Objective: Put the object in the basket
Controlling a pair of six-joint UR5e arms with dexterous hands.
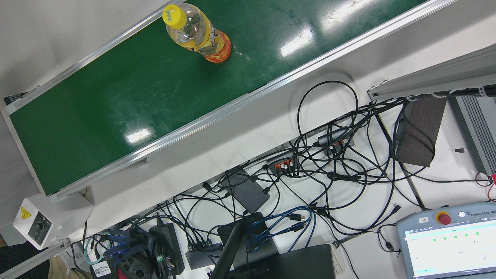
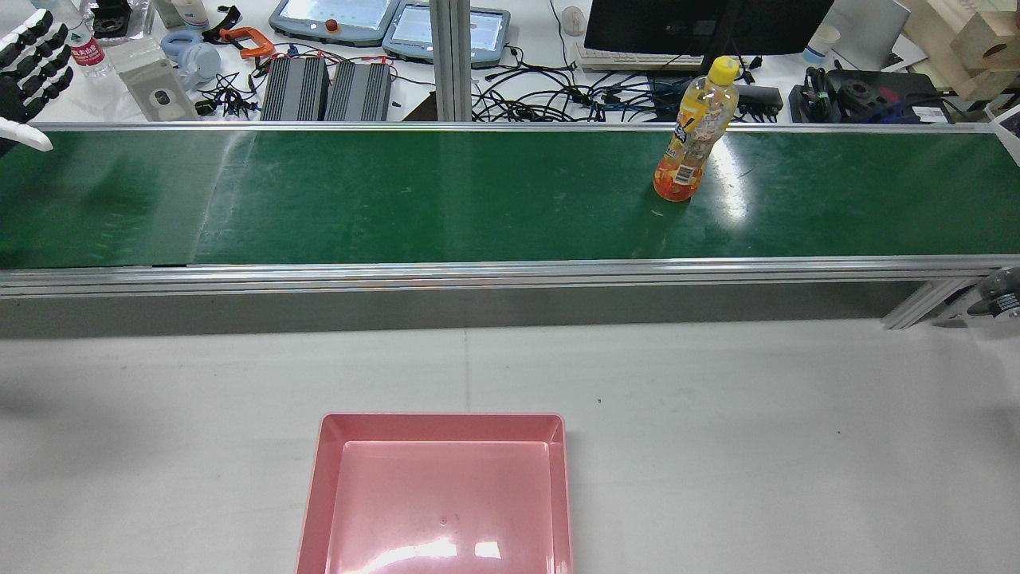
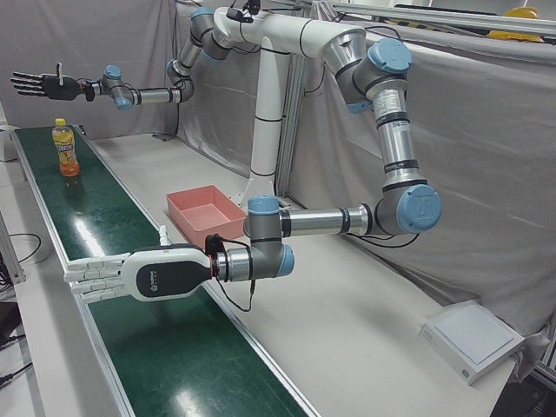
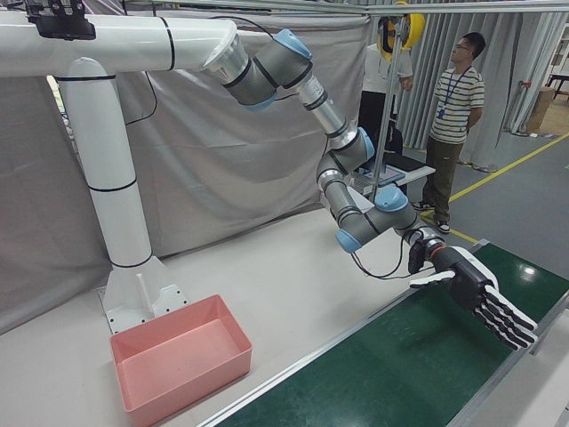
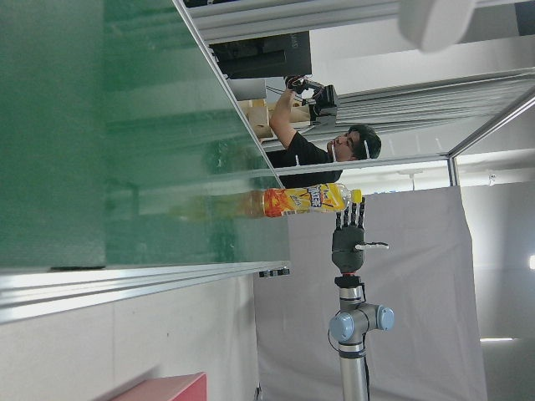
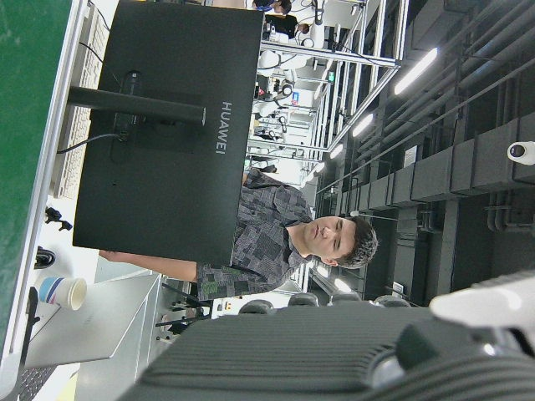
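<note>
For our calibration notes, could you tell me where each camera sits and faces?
Front view: overhead, down on belt and bottle; no arm.
Rear view: high behind, facing forward over basket; left hand at edge.
Left-front view: front corner, along belt; both hands.
Right-front view: other corner; left hand, basket.
Left hand view: sideways along belt; distant right hand.
Right hand view: sideways toward monitor; own hand.
Front and rear share the bottle.

Tangled black cables [image 1: 341, 162] lie beside a teach pendant [image 1: 449, 240].
</note>
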